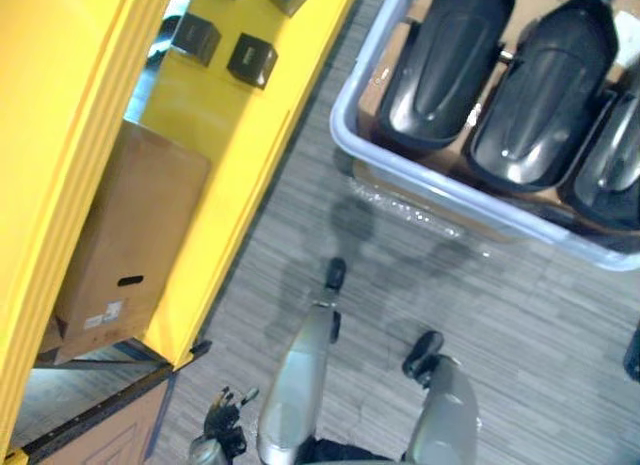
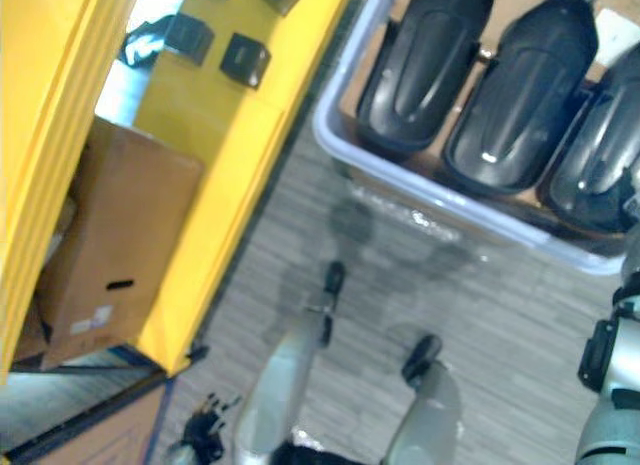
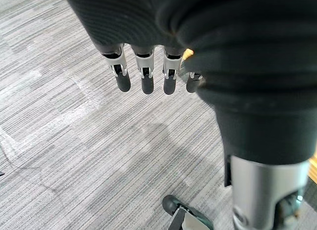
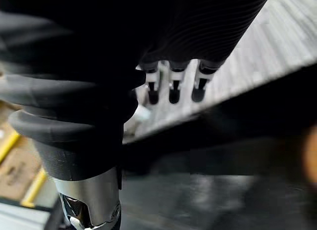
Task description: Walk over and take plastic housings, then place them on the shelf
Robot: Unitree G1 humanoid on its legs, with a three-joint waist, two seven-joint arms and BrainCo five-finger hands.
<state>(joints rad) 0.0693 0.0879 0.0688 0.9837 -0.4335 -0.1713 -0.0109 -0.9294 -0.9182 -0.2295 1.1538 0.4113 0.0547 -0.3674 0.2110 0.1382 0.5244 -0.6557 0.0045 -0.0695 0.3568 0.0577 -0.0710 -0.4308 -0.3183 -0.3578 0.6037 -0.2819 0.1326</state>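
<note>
**Operator:** Head views: location of the parts?

**Technician:** Three black plastic housings (image 1: pixel 540 85) lie side by side in a pale bin (image 1: pixel 340 115), with a gap between the left and middle ones. The leftmost lies a little in from the bin's left wall, by its near-left corner. A yellow shelf (image 1: pixel 200 115) stands to the left, with a strip of grey floor (image 1: pixel 450 315) between it and the bin. Small black boxes (image 1: pixel 252 60) sit on the shelf board near its right edge. A cardboard box (image 1: pixel 130 235) sits on the same board.

**Operator:** Left wrist view: state of the hand?

**Technician:** The left robot hand (image 3: pixel 143 67) hangs over the floor. Its fingers are straight and parallel, and it holds nothing.

**Operator:** Right wrist view?

**Technician:** The right robot hand (image 4: pixel 173 86) has its fingers extended and nothing between them. A dark blurred edge crosses beyond the fingertips, and I cannot tell what it is. Both hands are clear of the housings.
</note>
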